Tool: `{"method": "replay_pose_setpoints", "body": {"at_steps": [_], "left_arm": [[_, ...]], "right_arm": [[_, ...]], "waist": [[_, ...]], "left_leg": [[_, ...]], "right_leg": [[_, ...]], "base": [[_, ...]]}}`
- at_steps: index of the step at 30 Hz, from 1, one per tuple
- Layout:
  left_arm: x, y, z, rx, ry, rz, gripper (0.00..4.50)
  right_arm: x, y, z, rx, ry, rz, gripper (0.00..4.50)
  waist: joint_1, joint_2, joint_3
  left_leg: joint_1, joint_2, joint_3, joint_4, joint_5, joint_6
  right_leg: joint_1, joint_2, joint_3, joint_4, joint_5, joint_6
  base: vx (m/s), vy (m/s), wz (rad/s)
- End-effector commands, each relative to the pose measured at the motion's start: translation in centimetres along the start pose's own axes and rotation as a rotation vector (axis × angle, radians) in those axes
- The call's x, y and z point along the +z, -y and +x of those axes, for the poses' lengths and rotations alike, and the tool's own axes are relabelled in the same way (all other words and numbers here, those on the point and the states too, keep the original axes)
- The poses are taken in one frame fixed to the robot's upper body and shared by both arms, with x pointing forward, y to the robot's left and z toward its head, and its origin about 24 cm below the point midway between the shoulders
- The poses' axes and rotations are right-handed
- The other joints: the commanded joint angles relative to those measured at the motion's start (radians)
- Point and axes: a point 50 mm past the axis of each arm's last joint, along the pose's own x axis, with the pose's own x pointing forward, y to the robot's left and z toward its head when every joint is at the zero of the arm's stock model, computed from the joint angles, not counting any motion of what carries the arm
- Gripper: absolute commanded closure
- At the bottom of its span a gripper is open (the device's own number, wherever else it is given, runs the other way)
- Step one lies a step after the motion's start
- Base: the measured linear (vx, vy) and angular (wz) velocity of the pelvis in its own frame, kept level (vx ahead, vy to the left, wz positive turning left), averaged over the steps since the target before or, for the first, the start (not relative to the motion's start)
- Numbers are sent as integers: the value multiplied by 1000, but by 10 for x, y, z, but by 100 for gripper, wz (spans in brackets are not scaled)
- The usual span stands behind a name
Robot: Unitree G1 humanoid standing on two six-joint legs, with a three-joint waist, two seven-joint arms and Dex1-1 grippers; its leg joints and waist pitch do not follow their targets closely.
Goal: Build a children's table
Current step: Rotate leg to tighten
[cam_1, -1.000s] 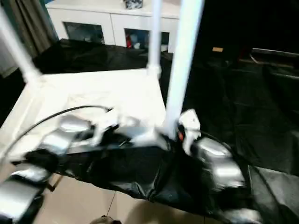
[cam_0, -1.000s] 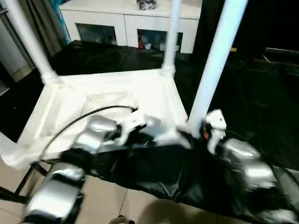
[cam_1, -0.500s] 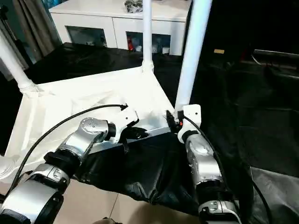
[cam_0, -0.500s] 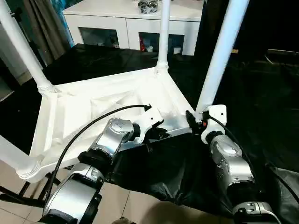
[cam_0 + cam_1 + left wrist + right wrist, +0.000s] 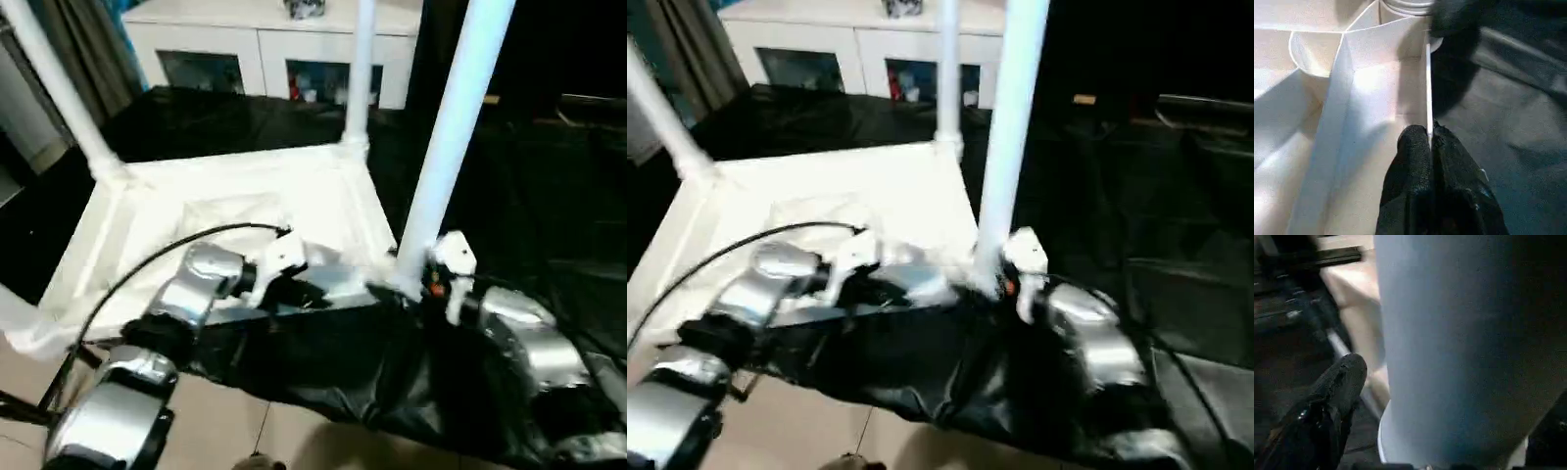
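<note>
Children's table, upside down on black-draped worktop (image 5: 549, 206)

Left hand (image 5: 1430, 142) pinches tabletop (image 5: 235, 211) near rim, closed on it. Right hand (image 5: 1425, 440) straddles near-corner leg (image 5: 446, 137), fingers (image 5: 1334, 391) apart around its base.

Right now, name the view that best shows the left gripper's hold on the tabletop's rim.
Left wrist view: the left gripper pinches the tabletop wall edge-on between both black fingers. The eye views show only its blurred wrist at that near rim.
</note>
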Motion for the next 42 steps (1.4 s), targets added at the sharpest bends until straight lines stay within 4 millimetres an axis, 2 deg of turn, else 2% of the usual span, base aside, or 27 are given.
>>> {"method": "replay_pose_setpoints", "body": {"at_steps": [1, 5, 6, 10, 11, 13, 15, 17, 18, 19, 20, 21, 23, 25, 26, 27, 28, 29, 31, 32, 33, 34, 38, 42], "left_arm": [[10, 5, 4, -83, 42, 51, 450], [8, 7, 1, -128, 29, 56, 450], [8, 8, 0, -140, 27, 56, 450], [9, 9, -2, -163, 22, 62, 450], [9, 9, -2, -169, 21, 61, 450], [9, 8, -2, -165, 21, 61, 450], [11, 3, 2, -93, 39, 40, 450], [12, 2, 3, -70, 43, 35, 450], [13, -3, 9, 5, 43, 20, 450], [13, -3, 9, 7, 43, 19, 450], [14, -5, 11, 38, 41, 15, 450], [16, -9, 18, 109, 25, 6, 450], [22, -12, 30, 168, 51, -13, 450], [26, -12, 35, 189, 67, -22, 450], [33, -11, 47, 217, 90, -26, 450], [33, -11, 47, 217, 90, -26, 450], [42, -8, 61, 234, 114, -21, 450], [42, -8, 61, 234, 114, -21, 450], [47, -6, 71, 243, 129, -19, 450], [48, -3, 76, 235, 140, -22, 450], [48, -3, 76, 234, 144, -26, 450], [48, -3, 76, 231, 148, -29, 450], [46, -3, 70, 221, 153, -25, 450], [39, -5, 59, 203, 137, -15, 450]], "right_arm": [[5, -12, 6, 132, -6, -21, 60], [4, -16, 4, 208, -34, -24, 80], [5, -17, 4, 223, -35, -19, 94], [5, -20, 5, 254, -37, -9, 114], [6, -21, 6, 257, -34, -4, 138], [6, -22, 6, 256, -29, 1, 151], [4, -22, 10, 180, 1, 43, 165], [4, -21, 11, 153, 6, 55, 171], [1, -18, 17, 41, 23, 70, 171], [1, -18, 17, 37, 23, 71, 172], [0, -17, 20, -14, 28, 80, 172], [-4, -11, 28, -177, 21, 98, 173], [-9, -7, 36, -328, 28, 138, 174], [-11, -6, 40, -392, 30, 164, 174], [-13, -6, 49, -489, 40, 200, 175], [-13, -6, 49, -489, 40, 200, 175], [-13, -7, 60, -592, 37, 228, 175], [-13, -7, 60, -592, 37, 228, 175], [-10, -10, 69, -631, 44, 215, 175], [-5, -11, 73, -634, 61, 156, 175], [-3, -11, 73, -636, 68, 135, 119], [-1, -9, 73, -641, 79, 127, 119], [5, -6, 70, -589, 149, 145, 68], [6, -5, 60, -472, 152, 105, 41]], "waist": [[3, -26, -65], [7, -26, -65], [7, -29, -64], [9, -27, -66], [10, -25, -66], [11, -26, -65], [13, -23, -65], [13, -26, -64], [14, -24, -64], [10, -23, -60], [9, -27, -61], [2, -24, -60], [-4, -28, -59], [-7, -27, -59], [-7, -28, -60], [-8, -26, -59], [-9, -25, -59], [-11, -22, -58], [-9, -23, -60], [-9, -22, -61], [-9, -21, -61], [-9, -17, -61], [-9, -18, -66], [-9, -19, -66]], "left_leg": [[15, 78, -35, -62, -124, 142], [18, 78, -35, -65, -143, 112], [17, 78, -35, -65, -142, 111], [17, 79, -36, -64, -121, 111], [18, 79, -36, -64, -120, 112], [18, 79, -36, -64, -123, 109], [19, 80, -36, -65, -129, 102], [19, 78, -37, -67, -138, 89], [19, 78, -38, -67, -142, 85], [22, 78, -37, -69, -158, 69], [22, 76, -38, -70, -165, 61], [23, 77, -40, -74, -172, 38], [26, 75, -41, -77, -187, 23], [28, 74, -41, -77, -194, 13], [27, 73, -40, -76, -184, 19], [28, 74, -39, -77, -185, 20], [27, 72, -40, -77, -188, 24], [29, 72, -39, -78, -185, 22], [30, 70, -39, -77, -187, 25], [28, 69, -39, -77, -181, 32], [27, 69, -38, -77, -183, 34], [28, 68, -38, -76, -185, 38], [21, 69, -40, -74, -159, 70], [17, 69, -39, -70, -148, 95]], "right_leg": [[53, -84, 58, -68, -118, -243], [51, -85, 60, -71, -146, -241], [51, -85, 61, -70, -143, -242], [53, -85, 60, -65, -107, -247], [52, -86, 60, -65, -97, -251], [52, -86, 60, -65, -99, -252], [51, -86, 61, -66, -103, -251], [52, -87, 60, -68, -126, -246], [53, -88, 60, -69, -136, -243], [47, -87, 62, -76, -164, -235], [50, -89, 61, -77, -181, -232], [47, -89, 63, -81, -212, -220], [49, -88, 62, -83, -232, -213], [48, -91, 64, -86, -239, -211], [49, -90, 65, -85, -223, -207], [46, -90, 66, -85, -218, -209], [49, -89, 64, -86, -220, -206], [45, -89, 66, -88, -213, -205], [48, -89, 65, -88, -215, -200], [49, -88, 65, -88, -212, -196], [49, -89, 65, -88, -215, -193], [48, -87, 65, -91, -215, -187], [55, -87, 64, -82, -169, -189], [57, -88, 63, -81, -148, -198]], "base": [[0, 0, 0], [0, 0, 0], [0, 0, 0], [0, 0, 0], [0, 0, 0], [0, 0, 0], [0, 0, 0], [0, 0, 0], [0, 0, 0], [0, 0, 0], [0, 0, 0], [0, 0, 0], [0, 0, 0], [0, 0, 0], [0, 0, 0], [0, 0, 0], [0, 0, 0], [0, 0, 0], [0, 0, 0], [0, 0, 0], [0, 0, 0], [0, 0, 0], [0, 0, 0], [0, 0, 0]]}}
